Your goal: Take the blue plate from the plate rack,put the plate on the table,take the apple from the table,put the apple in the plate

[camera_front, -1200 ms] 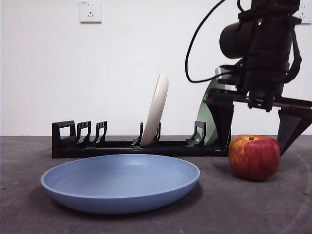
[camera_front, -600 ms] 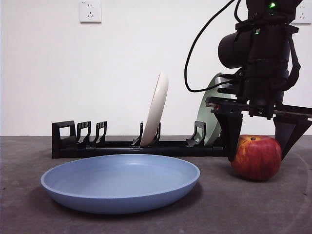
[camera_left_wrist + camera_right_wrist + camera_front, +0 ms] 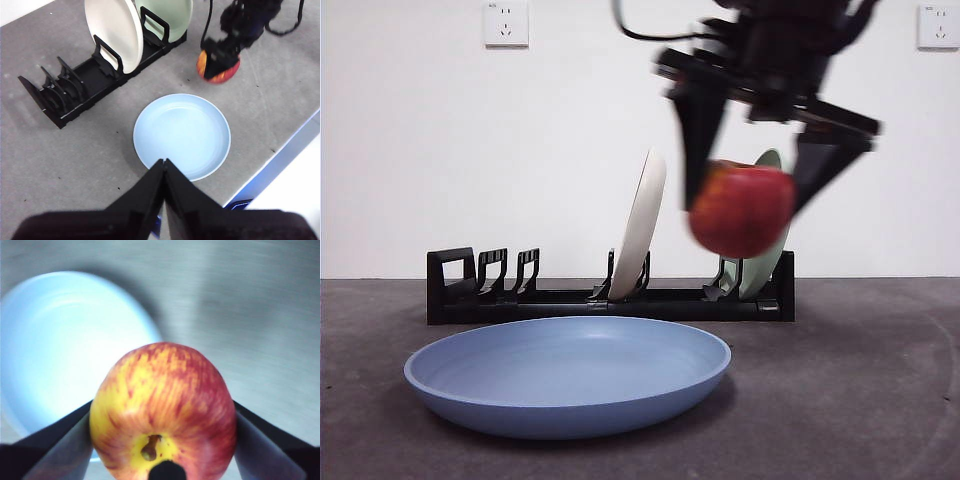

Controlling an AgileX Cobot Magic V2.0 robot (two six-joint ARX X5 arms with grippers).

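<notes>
The right end effector (image 3: 748,150) grasps the apple (image 3: 741,208) between its two black jaws, one on each side of the widest part of the fruit, and carries it in the air above the worktop (image 3: 860,400), in front of the plate rack (image 3: 600,298) and just beside the right edge of the blue plate (image 3: 568,372), not yet over its middle. In the right wrist view the apple (image 3: 162,412) fills the gap between the jaws with its stem dimple facing the camera, and the plate (image 3: 70,345) lies below and to one side. The apple looks firm, smooth and round, so it will probably not deform, but its skin may be slippery and it could turn or slide if the hold is loose; a grip across the middle, as now, seems the safest. It would also roll if it were dropped on the shallow plate, so a low release near the centre seems wise. The left end effector (image 3: 164,167) waits high above the plate, clenched on nothing. A cream-white plate (image 3: 640,222) and a pale green plate (image 3: 765,265) stand in the rack.
</notes>
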